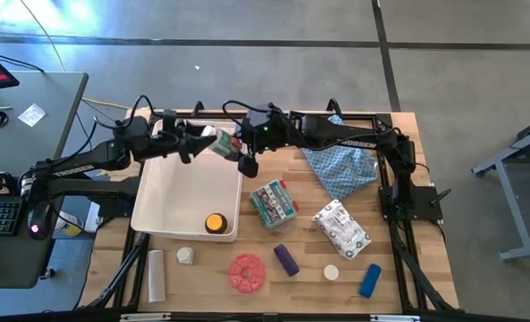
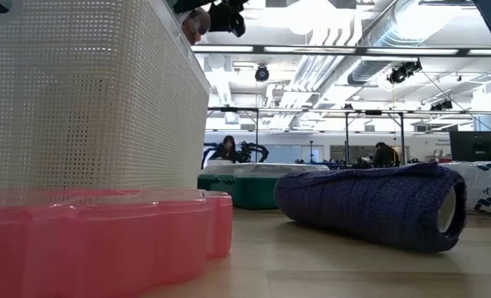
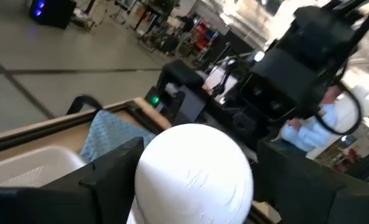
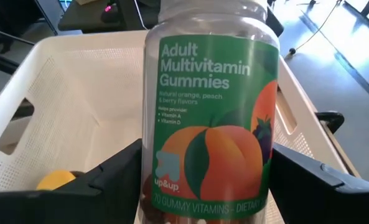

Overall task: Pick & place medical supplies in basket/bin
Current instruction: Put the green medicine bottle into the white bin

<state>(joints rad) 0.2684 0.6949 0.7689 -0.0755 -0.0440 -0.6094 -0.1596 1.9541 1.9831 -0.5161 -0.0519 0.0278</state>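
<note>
A clear bottle (image 1: 220, 141) with a green "Adult Multivitamin Gummies" label (image 4: 209, 124) and a white cap (image 3: 193, 171) hangs over the far right corner of the white bin (image 1: 144, 192). My right gripper (image 1: 244, 152) is shut on its body. My left gripper (image 1: 197, 141) comes from the left, open, one finger on either side of the cap. An amber yellow-capped bottle (image 1: 214, 223) stands inside the bin at its near right corner. My right gripper pinches the bottle's lower body (image 4: 148, 180) between its two fingers, from the table's right, slanting slightly down, the fingers lying across the bottle. The bottle is lifted clear over the bin, cap end toward the left arm. My left gripper's fingers (image 3: 109, 171) flank the cap closely; I cannot tell whether they touch it.
Right of the bin lie a green-white packet (image 1: 273, 202), a white packet (image 1: 341, 225) and a blue patterned cloth (image 1: 340, 165). Along the near edge sit a red disc (image 1: 247, 273), purple (image 1: 286, 259) and blue (image 1: 370, 280) cylinders and white-capped jars (image 1: 185, 256).
</note>
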